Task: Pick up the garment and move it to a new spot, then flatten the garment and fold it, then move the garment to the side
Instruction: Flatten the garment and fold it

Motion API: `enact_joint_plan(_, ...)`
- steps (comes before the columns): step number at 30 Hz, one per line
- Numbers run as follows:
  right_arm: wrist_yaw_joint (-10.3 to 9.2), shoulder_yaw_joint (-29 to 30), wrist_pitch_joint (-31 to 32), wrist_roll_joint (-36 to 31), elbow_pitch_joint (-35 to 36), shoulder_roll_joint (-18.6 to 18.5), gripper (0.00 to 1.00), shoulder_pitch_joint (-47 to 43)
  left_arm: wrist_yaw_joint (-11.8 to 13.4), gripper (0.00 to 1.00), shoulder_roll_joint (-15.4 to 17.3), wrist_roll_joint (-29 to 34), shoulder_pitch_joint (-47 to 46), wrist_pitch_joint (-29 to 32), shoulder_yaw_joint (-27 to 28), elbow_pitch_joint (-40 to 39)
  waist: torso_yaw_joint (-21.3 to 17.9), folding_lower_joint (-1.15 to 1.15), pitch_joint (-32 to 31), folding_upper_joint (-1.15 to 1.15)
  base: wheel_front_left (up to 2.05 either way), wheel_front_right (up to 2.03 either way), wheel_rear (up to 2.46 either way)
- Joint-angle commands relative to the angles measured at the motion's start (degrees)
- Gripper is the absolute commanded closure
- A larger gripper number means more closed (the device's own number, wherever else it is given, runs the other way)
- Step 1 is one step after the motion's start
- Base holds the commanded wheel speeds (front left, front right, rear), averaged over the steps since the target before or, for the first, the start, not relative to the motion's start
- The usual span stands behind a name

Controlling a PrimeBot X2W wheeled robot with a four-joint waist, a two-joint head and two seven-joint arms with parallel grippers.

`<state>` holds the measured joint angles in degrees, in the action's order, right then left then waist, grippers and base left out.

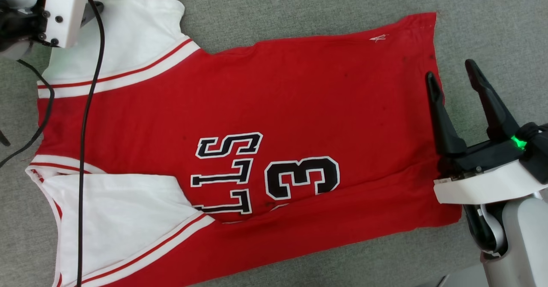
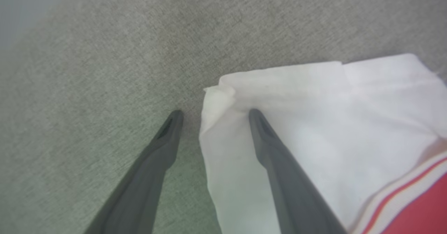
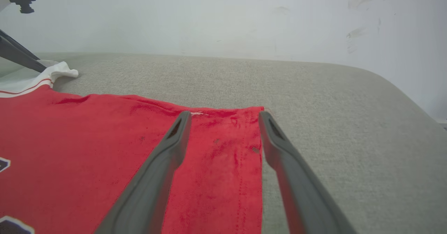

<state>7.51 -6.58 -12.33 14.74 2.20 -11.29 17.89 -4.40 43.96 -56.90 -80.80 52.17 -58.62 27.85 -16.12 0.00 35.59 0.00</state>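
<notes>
Garment (image 1: 274, 120) lies flat on the grey surface (image 1: 299, 4). My left gripper (image 2: 215, 112), spread, straddles its white shoulder corner. My right gripper (image 1: 450, 69), spread, straddles the hem edge. Recommendation: pinch both layers deep and lift both corners evenly.

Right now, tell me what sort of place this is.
Likely an indoor test room set up for folding clothes, though little of it shows: a red jersey lies spread on a grey cloth-covered surface, and a plain pale wall stands behind it.
</notes>
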Motion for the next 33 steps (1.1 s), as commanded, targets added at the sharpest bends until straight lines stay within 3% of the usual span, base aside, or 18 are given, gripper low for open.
enact_joint_plan(1, -0.05, 0.4, -0.4, 0.3, -0.2, 0.1, 0.00, 1.2, -0.6, 1.00, -1.1, -0.1, 3.0, -0.1, -1.4, 0.5, 0.1, 0.00, -0.1, 0.00, 0.00, 0.00, 0.00)
enact_joint_plan(7, -0.05, 2.7, 0.0, 0.2, -0.3, -1.5, 0.00, 2.9, -1.6, 1.00, -1.5, 1.0, 2.7, -5.6, -0.9, -0.5, 1.6, 0.00, -2.1, 0.00, 0.00, 0.00, 0.00)
enact_joint_plan(15, -0.06, 4.5, 6.1, 1.0, -0.6, -8.6, 0.00, 7.5, -2.3, 1.00, -2.3, 2.8, 4.2, -15.6, -0.4, -2.8, 5.1, 0.00, -5.7, 0.00, 0.00, 0.00, 0.00)
enact_joint_plan(22, -0.06, -0.4, 22.0, 8.5, -2.5, -20.4, 0.00, 12.9, -2.6, 1.00, -2.9, 4.3, 6.9, -24.0, -0.7, -8.0, 8.8, 0.00, -8.2, 0.00, 0.00, 0.00, 0.00)
enact_joint_plan(23, -0.06, -3.4, 28.1, 12.3, -3.4, -24.0, 0.00, 14.5, -2.3, 1.00, -2.8, 5.0, 7.6, -25.8, -0.6, -9.8, 9.7, 0.00, -8.6, 0.00, 0.00, 0.00, 0.00)
enact_joint_plan(25, -0.07, -5.8, 34.2, 17.6, -4.1, -26.2, 0.00, 16.3, -2.0, 1.00, -2.5, 5.6, 8.3, -27.0, -0.9, -11.5, 10.4, 0.00, -8.9, 0.00, 0.00, 0.00, 0.00)
enact_joint_plan(26, -0.07, -5.8, 34.2, 17.6, -4.1, -26.2, 0.00, 16.3, -2.0, 1.00, -2.5, 5.6, 8.3, -27.0, -0.9, -11.5, 10.4, 0.00, -8.9, 0.00, 0.00, 0.00, 0.00)
enact_joint_plan(27, -0.07, -7.9, 41.0, 21.6, -5.5, -29.4, 0.00, 17.6, -1.7, 1.00, -2.6, 6.0, 8.8, -27.9, -1.0, -13.1, 11.3, 0.00, -8.9, 0.00, 0.00, 0.00, 0.00)
enact_joint_plan(33, -0.06, -10.5, 53.5, 26.9, -9.8, -32.4, 0.00, 21.2, -0.8, 1.00, -2.6, 7.0, 9.2, -29.6, -0.9, -16.9, 13.4, 0.00, -8.2, 0.00, 0.00, 0.00, 0.00)
